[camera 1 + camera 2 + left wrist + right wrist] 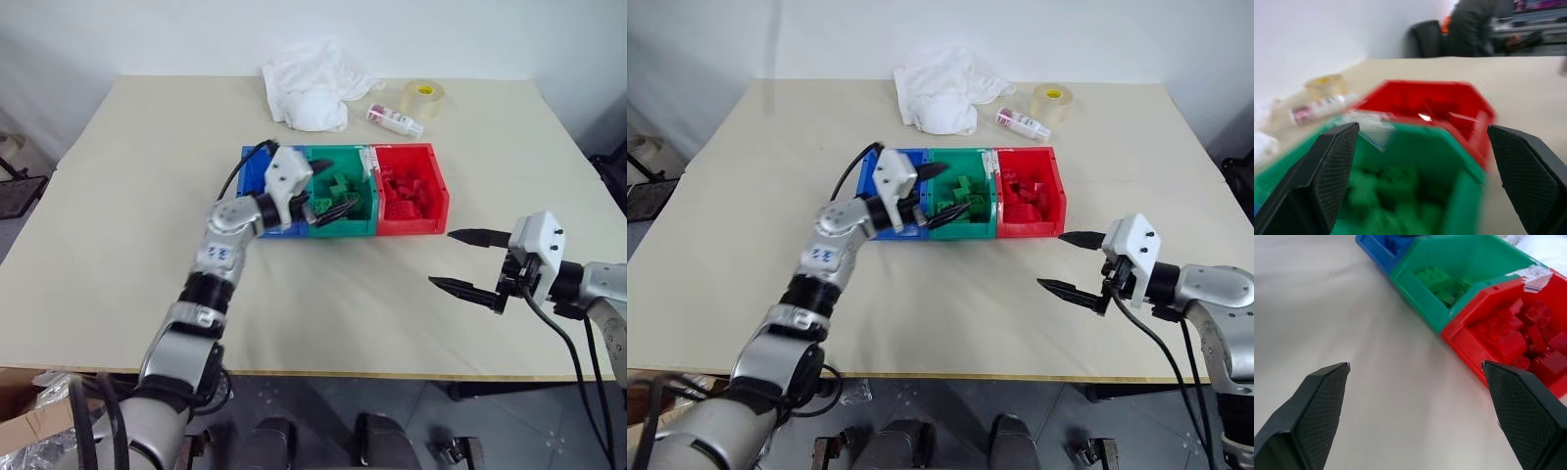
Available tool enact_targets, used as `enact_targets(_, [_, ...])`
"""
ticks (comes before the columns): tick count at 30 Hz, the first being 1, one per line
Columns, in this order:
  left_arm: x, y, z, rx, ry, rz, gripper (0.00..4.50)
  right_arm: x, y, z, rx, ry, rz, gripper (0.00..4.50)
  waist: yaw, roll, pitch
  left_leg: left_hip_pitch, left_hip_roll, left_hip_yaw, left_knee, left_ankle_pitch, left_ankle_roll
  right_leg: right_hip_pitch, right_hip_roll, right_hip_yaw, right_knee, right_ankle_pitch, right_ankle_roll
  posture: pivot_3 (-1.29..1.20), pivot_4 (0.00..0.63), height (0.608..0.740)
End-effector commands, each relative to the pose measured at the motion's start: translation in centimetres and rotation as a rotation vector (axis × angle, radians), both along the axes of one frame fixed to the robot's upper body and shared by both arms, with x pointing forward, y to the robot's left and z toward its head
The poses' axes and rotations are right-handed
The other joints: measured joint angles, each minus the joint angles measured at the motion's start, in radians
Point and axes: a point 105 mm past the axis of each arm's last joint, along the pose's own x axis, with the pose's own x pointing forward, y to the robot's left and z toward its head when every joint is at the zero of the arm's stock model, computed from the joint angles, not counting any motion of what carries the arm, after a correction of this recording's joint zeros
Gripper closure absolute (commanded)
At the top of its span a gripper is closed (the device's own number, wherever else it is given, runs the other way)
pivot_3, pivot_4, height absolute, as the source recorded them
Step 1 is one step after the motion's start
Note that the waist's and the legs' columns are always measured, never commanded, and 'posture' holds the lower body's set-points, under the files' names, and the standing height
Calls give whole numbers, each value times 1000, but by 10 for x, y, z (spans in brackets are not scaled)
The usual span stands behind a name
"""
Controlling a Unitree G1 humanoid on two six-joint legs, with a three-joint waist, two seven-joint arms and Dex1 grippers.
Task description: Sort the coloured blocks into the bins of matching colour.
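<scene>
Three joined bins sat in a row near the middle of the bench point(118, 196), closer to its far edge than to its near edge: the blue bin point(253, 176) toward the left edge, the green bin point(358, 223) in the middle, and the red bin point(431, 191) toward the right edge. Green blocks point(1436, 279) lay in the green bin and red blocks point(1518, 335) were heaped in the red bin; the blue bin's contents were mostly hidden behind the left arm. The left tool point(326, 192) hung over the green bin with its two black fingers spread wide and nothing between them; in the left wrist view, green blocks showed blurred below the fingers point(1332, 166). The right tool point(468, 260) hovered over bare bench toward the right edge, well apart from the red bin, pointing toward the bins, its fingers point(1317, 396) also spread wide and holding nothing. Near the far edge lay a crumpled white cloth point(313, 83), a small bottle point(395, 119) on its side and a clear tape roll point(422, 98) just beside it. A person sat in the background of the left wrist view point(1474, 27), beyond the bench
</scene>
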Motion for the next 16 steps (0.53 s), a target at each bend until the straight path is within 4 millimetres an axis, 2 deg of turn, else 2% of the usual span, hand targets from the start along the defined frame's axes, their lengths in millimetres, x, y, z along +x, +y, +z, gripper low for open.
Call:
enact_targets(1, [-39,35,2,50,51,-92,31,-6,1,21,20,-49,146,0,-12,0,0,0,1,0,0,0,0,0,0,0,0,0,0,0,150,740])
enact_targets(6, [-89,100,-30,170,225,-96,31,-1,-3,31,7,-30,271,0,-15,0,0,2,2,0,-2,0,0,0,0,2,-1,-1,-1,0,150,740])
enact_targets(9, [-107,132,-42,202,313,-47,31,4,-8,29,-7,-1,299,0,-3,0,0,2,2,-2,-2,0,0,2,-1,2,-2,-1,-1,0,150,740])
enact_targets(12, [-97,163,-33,162,255,119,31,14,-14,24,-14,21,274,0,12,0,0,2,1,-4,-1,0,0,3,-1,2,-2,-1,-2,0,150,740])
enact_targets(16, [-86,174,-24,115,207,186,31,21,-21,21,-6,34,246,0,18,0,0,1,0,-4,0,0,0,2,-1,1,-1,-1,-1,0,150,740])
